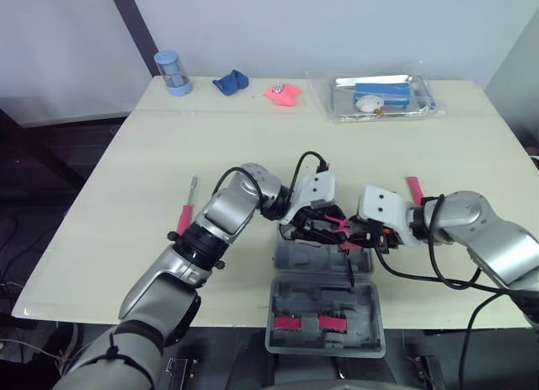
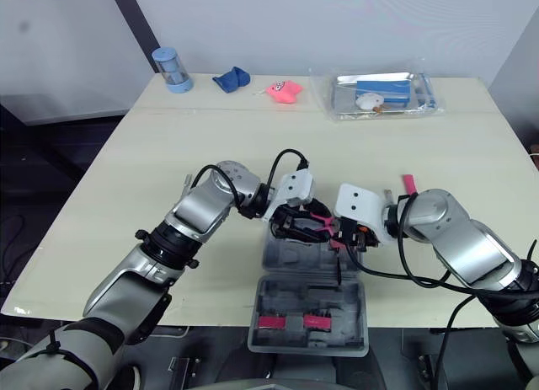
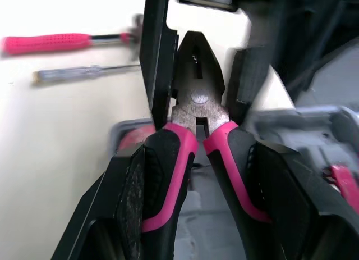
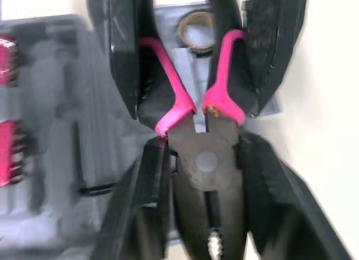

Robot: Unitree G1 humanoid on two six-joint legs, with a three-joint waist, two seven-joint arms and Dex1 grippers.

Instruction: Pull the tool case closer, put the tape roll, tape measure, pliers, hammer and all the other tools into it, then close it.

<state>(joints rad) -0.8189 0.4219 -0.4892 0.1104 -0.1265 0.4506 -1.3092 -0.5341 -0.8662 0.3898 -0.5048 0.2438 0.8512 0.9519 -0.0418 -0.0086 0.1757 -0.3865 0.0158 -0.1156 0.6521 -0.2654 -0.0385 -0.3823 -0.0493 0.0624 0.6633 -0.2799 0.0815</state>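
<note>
Pt of tape roll hidden behind pliers hdls; pliers tip cut off at edge.

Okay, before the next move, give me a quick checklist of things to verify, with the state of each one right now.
1. tool case open at the near edge of the table: ok.
2. pliers gripped, left gripper shut on the pink handles, right gripper shut on the head: ok.
3. pliers over the open case: ok.
4. tape roll inside the case: ok.
5. hammer packed: not ok, lying on the table.
6. pink-handled screwdriver packed: not ok, on the table beside the left arm.
</note>
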